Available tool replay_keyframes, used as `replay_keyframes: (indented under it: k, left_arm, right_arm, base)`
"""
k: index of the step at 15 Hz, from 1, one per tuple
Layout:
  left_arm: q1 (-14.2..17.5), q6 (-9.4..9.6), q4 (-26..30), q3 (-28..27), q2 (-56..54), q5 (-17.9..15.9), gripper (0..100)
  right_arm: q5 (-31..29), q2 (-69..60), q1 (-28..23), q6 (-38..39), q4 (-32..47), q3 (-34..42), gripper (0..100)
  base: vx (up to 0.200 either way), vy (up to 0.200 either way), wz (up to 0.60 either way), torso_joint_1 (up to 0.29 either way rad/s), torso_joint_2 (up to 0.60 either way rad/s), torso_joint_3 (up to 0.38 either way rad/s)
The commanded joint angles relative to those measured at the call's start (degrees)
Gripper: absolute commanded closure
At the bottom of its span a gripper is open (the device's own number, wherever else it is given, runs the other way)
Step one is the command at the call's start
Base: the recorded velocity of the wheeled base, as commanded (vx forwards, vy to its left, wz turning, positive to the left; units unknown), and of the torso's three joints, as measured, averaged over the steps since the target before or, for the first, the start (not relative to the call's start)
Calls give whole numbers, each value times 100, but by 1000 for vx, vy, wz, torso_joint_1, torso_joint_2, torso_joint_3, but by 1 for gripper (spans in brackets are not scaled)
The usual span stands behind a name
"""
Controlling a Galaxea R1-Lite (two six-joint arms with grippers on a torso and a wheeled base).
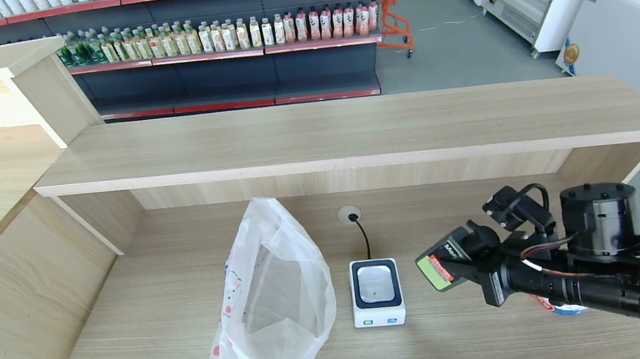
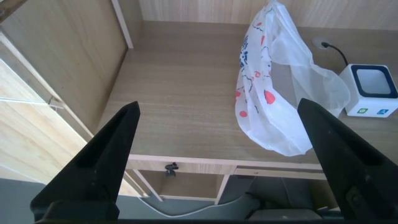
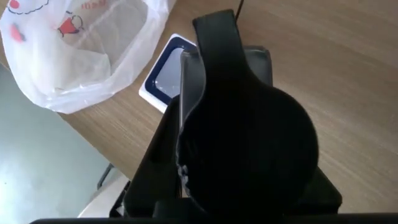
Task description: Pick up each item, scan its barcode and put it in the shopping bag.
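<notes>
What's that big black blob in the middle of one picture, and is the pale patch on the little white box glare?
Right wrist view: the blob is the right gripper, shut on a small pack, near the camera and unlit, hiding part of the scanner. Head view: likely, the scanner's glass mirrors light from overhead.

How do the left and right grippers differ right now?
The left gripper is open and empty; the right gripper is shut on a small box. The left gripper faces the bag; the right gripper is beside the scanner.
</notes>
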Motion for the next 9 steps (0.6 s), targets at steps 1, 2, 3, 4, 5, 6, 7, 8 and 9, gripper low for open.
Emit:
replay_keyframes:
  k: [1, 2, 3, 4, 5, 6, 7, 8, 9]
  left_arm:
    - [0, -2, -1, 1, -2, 0, 0]
    - [0, -2, -1, 1, -2, 0, 0]
    - [0, 7, -1, 1, -2, 0, 0]
    - [0, 25, -1, 1, -2, 0, 0]
    - [0, 25, -1, 1, -2, 0, 0]
    - [0, 25, -1, 1, -2, 0, 0]
    - [0, 7, -1, 1, -2, 0, 0]
    - [0, 7, -1, 1, -2, 0, 0]
    - [0, 7, -1, 1, -2, 0, 0]
  right_arm:
    - [8, -60, -20, 111, -22, 149, 100]
    - [8, -87, -11, 269, -22, 175, 100]
    - [8, -95, 6, 463, -22, 175, 100]
    - [8, -95, 6, 586, -22, 140, 100]
    - [8, -95, -2, 638, -31, 140, 100]
    - [8, -95, 6, 656, -31, 140, 100]
    - [8, -95, 6, 682, -31, 157, 100]
    - [8, -104, 33, 753, -31, 166, 100]
    - [8, -104, 59, 911, -31, 149, 100]
  base:
    - [0, 0, 0, 0, 0, 0]
    - [0, 0, 0, 0, 0, 0]
    - [0, 0, 0, 0, 0, 0]
    - [0, 0, 0, 0, 0, 0]
    - [0, 0, 0, 0, 0, 0]
    - [0, 0, 0, 0, 0, 0]
    - [0, 200, 0, 2, 2, 2]
    - [0, 200, 0, -2, 2, -2]
    - [0, 200, 0, 7, 2, 7]
